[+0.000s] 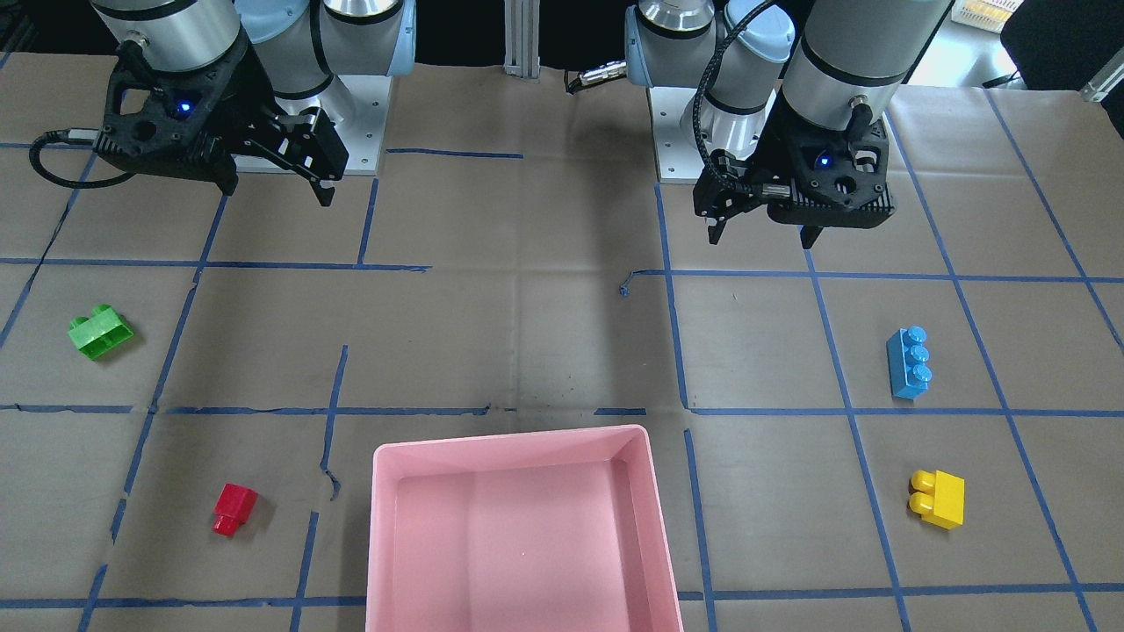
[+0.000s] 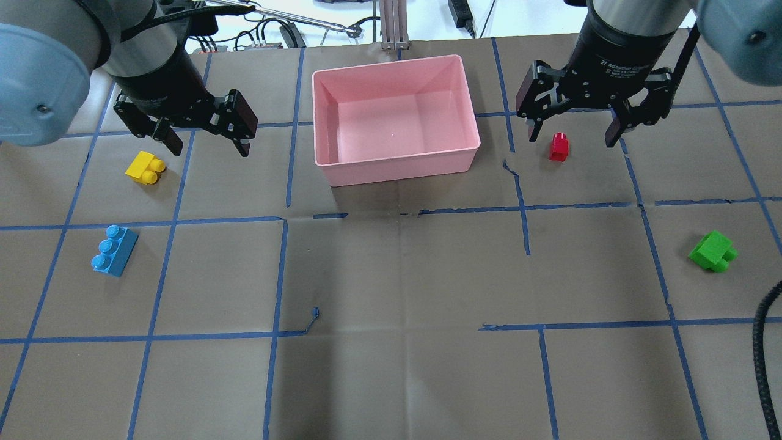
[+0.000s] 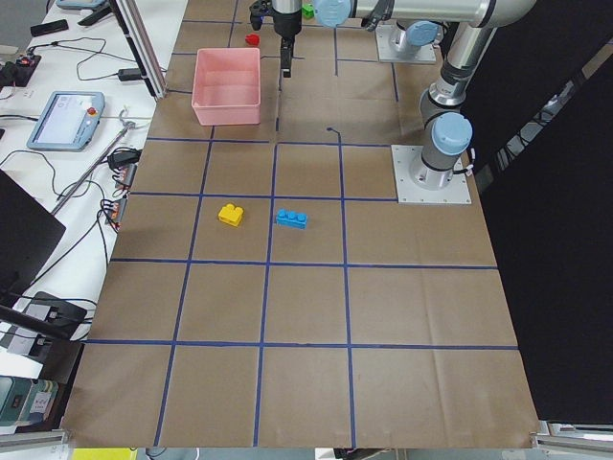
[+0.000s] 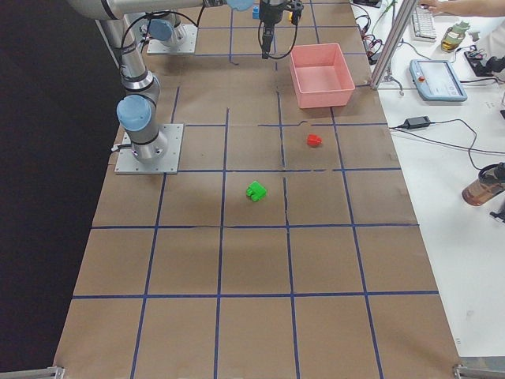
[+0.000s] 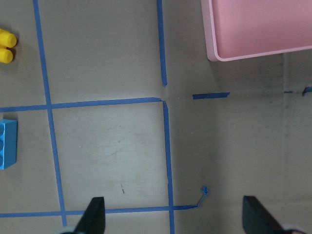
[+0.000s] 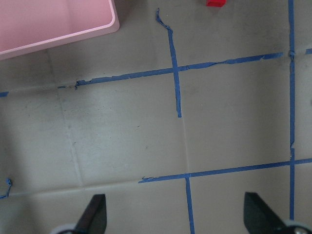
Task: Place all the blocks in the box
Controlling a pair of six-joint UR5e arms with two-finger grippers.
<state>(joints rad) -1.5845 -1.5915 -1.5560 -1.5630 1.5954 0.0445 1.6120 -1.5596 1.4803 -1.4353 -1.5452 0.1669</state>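
Brown paper ruled into squares with blue tape covers the table [image 2: 391, 379], and the large shallow pink plastic tray with raised walls, the box [image 2: 394, 168], stands at the middle of its far edge from the robot; none of the blocks lies in it. On the robot's left side are the yellow two-stud plastic brick [image 2: 145, 168], which seems to lie on its side with its studs pointing sideways, and nearer the robot the long blue three-stud brick [image 2: 114, 250]. On the right side are the small red brick [image 2: 558, 147], not far from the box, and the green two-stud brick [image 2: 712, 250], well apart from it. The left gripper [image 2: 209, 143] and the right gripper [image 2: 572, 138] both hang above the table with their fingers spread wide and nothing between them, so no pick has begun and the whole task is ahead. These bricks should be light, stiff and rather smooth. A firm pinch across two flat opposite side walls, centred on the body and clear of the rounded studs, looks safest. The red one offers the least surface and calls for the most careful centring, and each may simply be dropped into the tray from low over it
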